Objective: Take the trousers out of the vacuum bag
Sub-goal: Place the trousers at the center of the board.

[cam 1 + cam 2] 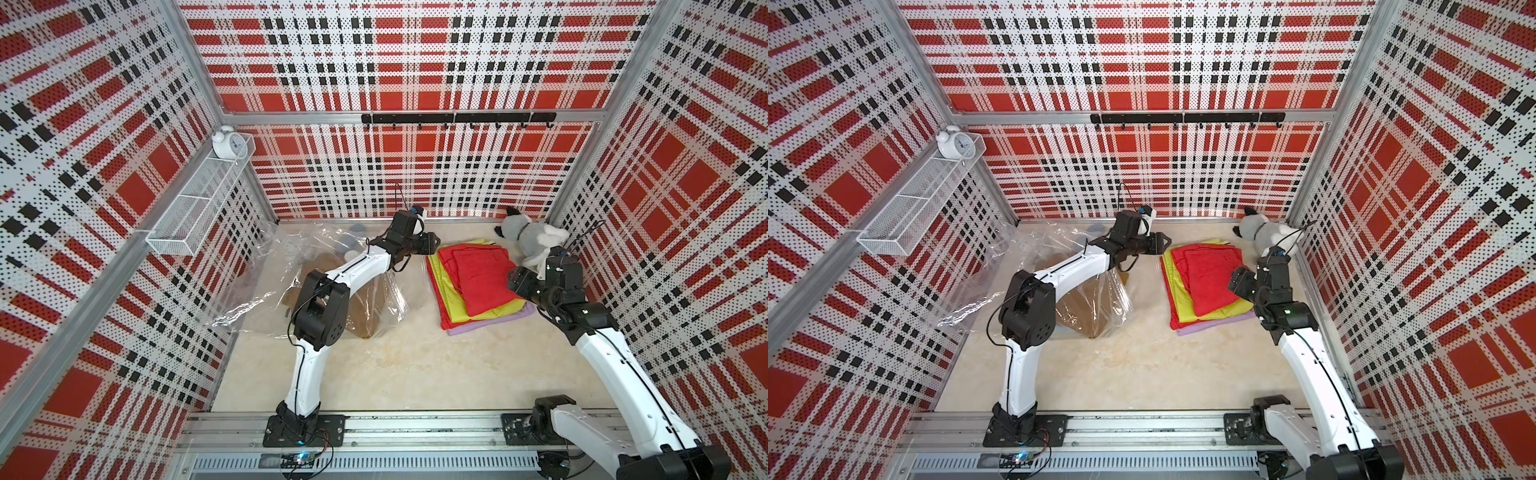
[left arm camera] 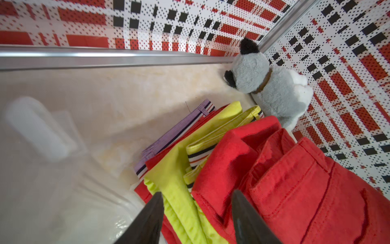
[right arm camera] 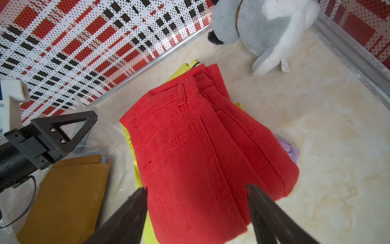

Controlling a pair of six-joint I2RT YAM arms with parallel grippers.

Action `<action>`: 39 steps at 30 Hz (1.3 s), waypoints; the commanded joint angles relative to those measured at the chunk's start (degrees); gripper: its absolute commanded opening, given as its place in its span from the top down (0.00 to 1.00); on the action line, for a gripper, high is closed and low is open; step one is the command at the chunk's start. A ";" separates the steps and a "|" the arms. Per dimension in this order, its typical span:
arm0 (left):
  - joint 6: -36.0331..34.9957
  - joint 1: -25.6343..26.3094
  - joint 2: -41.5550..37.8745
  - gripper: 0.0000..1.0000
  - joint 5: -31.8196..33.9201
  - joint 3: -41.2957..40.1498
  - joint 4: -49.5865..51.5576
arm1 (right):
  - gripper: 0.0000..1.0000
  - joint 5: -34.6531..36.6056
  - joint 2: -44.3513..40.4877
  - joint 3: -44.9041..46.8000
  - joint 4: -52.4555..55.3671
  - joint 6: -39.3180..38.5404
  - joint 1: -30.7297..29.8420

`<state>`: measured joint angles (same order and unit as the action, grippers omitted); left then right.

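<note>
We find no legible text, number, brand or sign in any view. Two candidates logged:

- The white alarm clock (image 1: 230, 143) stands on the wire shelf (image 1: 195, 208). Its dial shows marks in both top views, but they are too small to read.
- The plush toy (image 3: 263, 31) has a small white sewn tag (image 3: 284, 64). The right wrist view shows rows of dark print, but we cannot make out the characters.

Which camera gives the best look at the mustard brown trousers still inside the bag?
The right wrist view: the mustard brown trousers lie close and mostly clear. In both top views they are small, behind the vacuum bag plastic and partly hidden by the left arm. The left wrist view misses them.
</note>
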<state>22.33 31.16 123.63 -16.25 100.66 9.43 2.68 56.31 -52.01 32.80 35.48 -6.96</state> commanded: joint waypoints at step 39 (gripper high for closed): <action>2.99 -0.70 7.71 0.53 -6.08 5.16 -1.87 | 0.17 -13.76 -1.34 8.77 -4.55 0.90 16.81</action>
<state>25.54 30.87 130.10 -23.51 104.53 8.36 -9.43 55.92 -43.88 30.09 36.10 8.71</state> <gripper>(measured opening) 0.471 0.827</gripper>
